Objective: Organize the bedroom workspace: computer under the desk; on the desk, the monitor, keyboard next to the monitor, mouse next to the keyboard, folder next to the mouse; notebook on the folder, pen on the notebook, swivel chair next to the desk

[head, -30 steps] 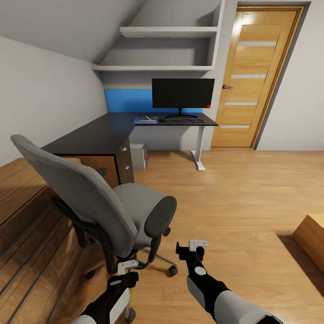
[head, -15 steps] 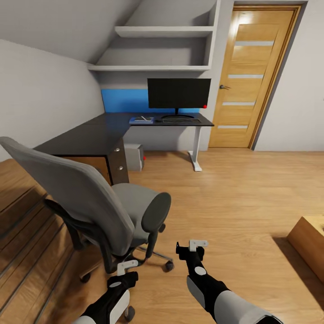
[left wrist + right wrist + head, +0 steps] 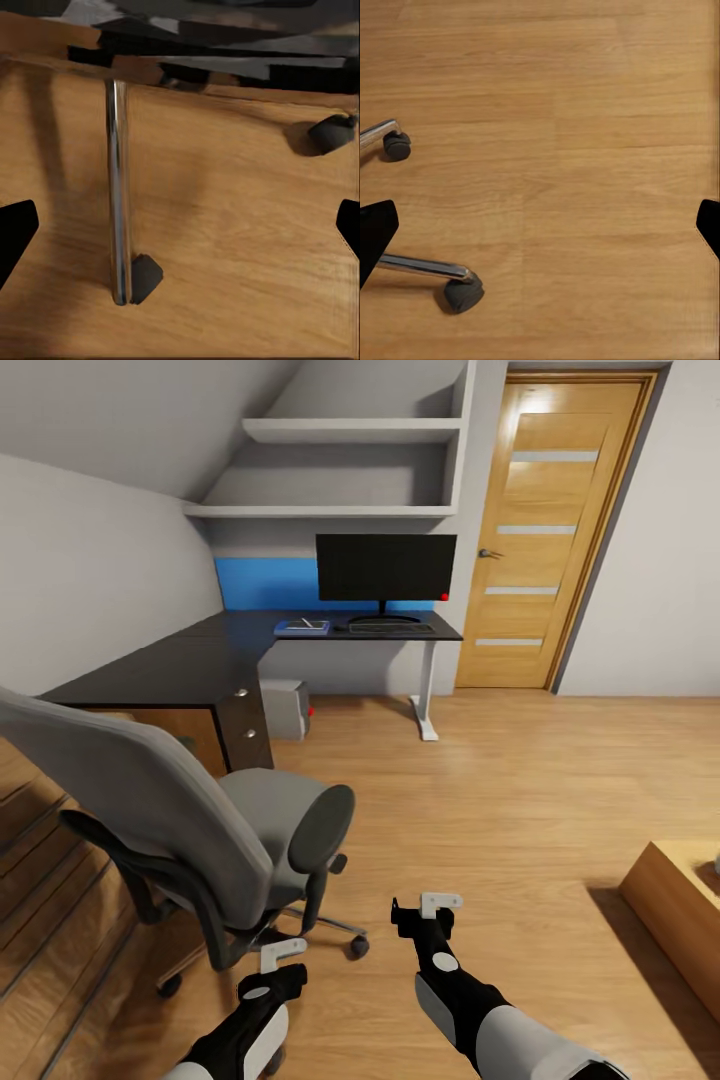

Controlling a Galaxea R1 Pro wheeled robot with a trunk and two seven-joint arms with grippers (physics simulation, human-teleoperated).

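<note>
Swivel chair [image 3: 190, 810]: grey padded seat in the near foreground, well apart from the black L-shaped surface [image 3: 200, 660]; nothing blue shows on what can be seen of the seat.
Monitor [image 3: 386, 567]: upright on the far wing of the surface, keyboard [image 3: 390, 627] just in front of its base.
Folder [image 3: 301, 627]: bright blue, flat on the surface to the left of the keyboard, with something pale lying on it, too small to identify.
Computer [image 3: 285, 708]: light grey tower on the floor beneath the surface.
Left claw [image 3: 283, 952]: low beside the chair's base, dark tips at both edges of the left wrist view, spread wide and holding nothing; a chrome chair leg [image 3: 118, 191] and castor [image 3: 145, 276] lie below it.
Right claw [image 3: 440, 903]: likewise spread wide and holding nothing, over bare wooden floor [image 3: 585, 150] with two castors nearby.
Stage, as judged: only the chair seems left to bring alongside.
Risk: both arms hang close to the five-star base; a careless push could catch a leg, spin the seat or roll the chair askew rather than toward the surface.
</note>
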